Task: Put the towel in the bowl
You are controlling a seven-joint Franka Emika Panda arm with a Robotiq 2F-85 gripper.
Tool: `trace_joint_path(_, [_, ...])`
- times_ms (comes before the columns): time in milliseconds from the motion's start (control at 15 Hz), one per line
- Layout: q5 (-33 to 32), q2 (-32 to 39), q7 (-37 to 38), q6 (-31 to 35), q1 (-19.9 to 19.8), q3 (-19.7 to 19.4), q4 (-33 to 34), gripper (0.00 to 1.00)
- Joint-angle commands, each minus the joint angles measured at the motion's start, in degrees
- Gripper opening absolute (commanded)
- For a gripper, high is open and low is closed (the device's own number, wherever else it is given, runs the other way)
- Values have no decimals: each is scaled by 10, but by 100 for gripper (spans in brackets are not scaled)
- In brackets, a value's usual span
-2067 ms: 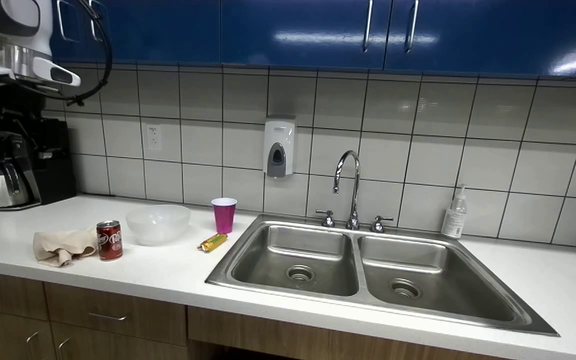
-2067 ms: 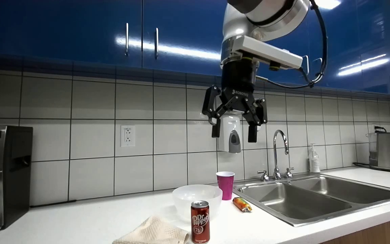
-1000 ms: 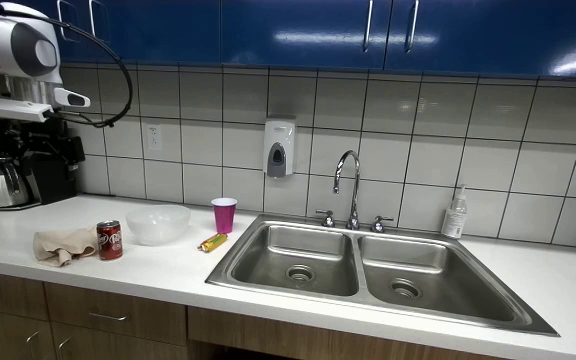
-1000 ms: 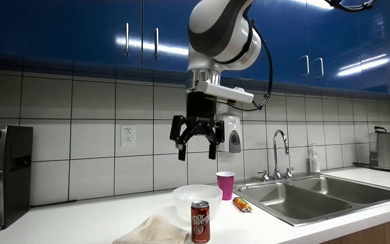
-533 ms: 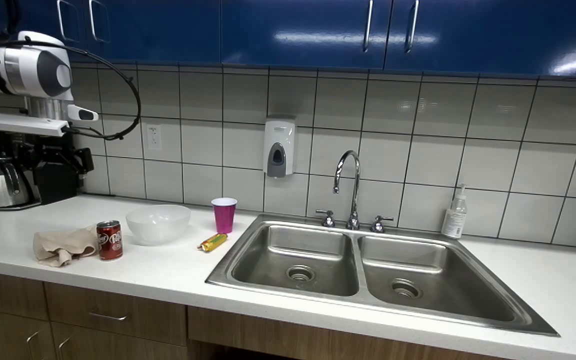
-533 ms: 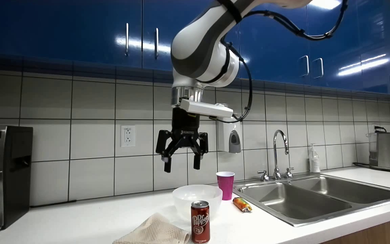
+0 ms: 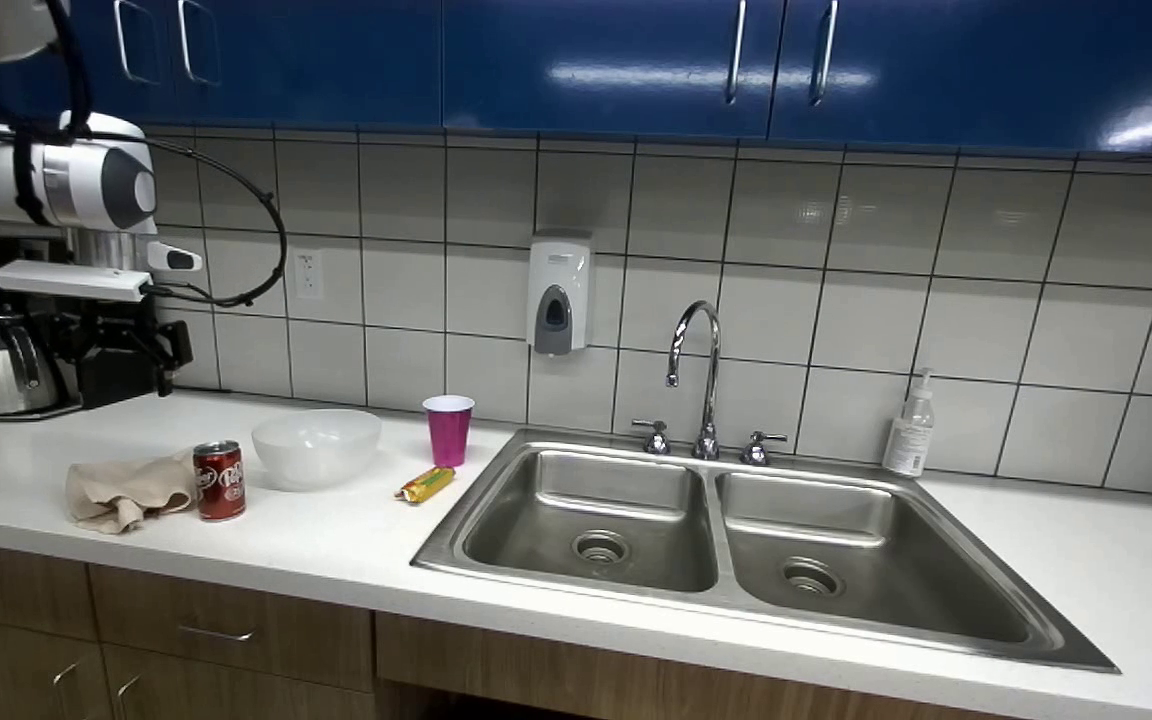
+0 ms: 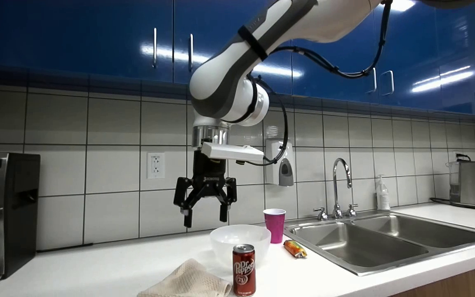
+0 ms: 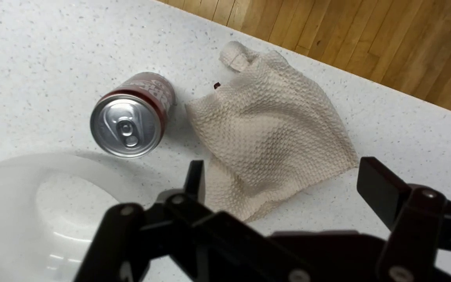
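Observation:
The beige towel (image 7: 126, 492) lies crumpled on the counter near its front edge. It also shows in an exterior view (image 8: 190, 282) and in the wrist view (image 9: 272, 121). The translucent white bowl (image 7: 316, 450) stands upright behind the can; it shows in an exterior view (image 8: 222, 249) and at the lower left of the wrist view (image 9: 10, 219). My gripper (image 8: 205, 218) is open and empty, pointing down above the counter, apart from the towel. In the wrist view the open fingers (image 9: 282, 171) frame the towel's near part. No towel shows inside the bowl.
A red Dr Pepper can (image 7: 219, 482) stands close between towel and bowl, also in the wrist view (image 9: 131, 117). A magenta cup (image 7: 449, 432) and a yellow-orange wrapped snack (image 8: 295, 249) lie beyond the bowl, beside the sink (image 7: 716, 590). A coffee maker (image 8: 19, 214) stands against the wall.
The arm has come down and moved leftward in an exterior view, lowering the gripper toward the counter on the towel's side. The fingers stay open. The towel, bowl and can have not moved.

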Motion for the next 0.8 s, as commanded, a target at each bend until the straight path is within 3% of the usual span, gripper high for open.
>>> trace_joint_path(0, [-14, 44, -6, -32, 17, -14, 51, 100])
trace_joint_path(733, [-41, 137, -41, -31, 41, -32, 111, 100])
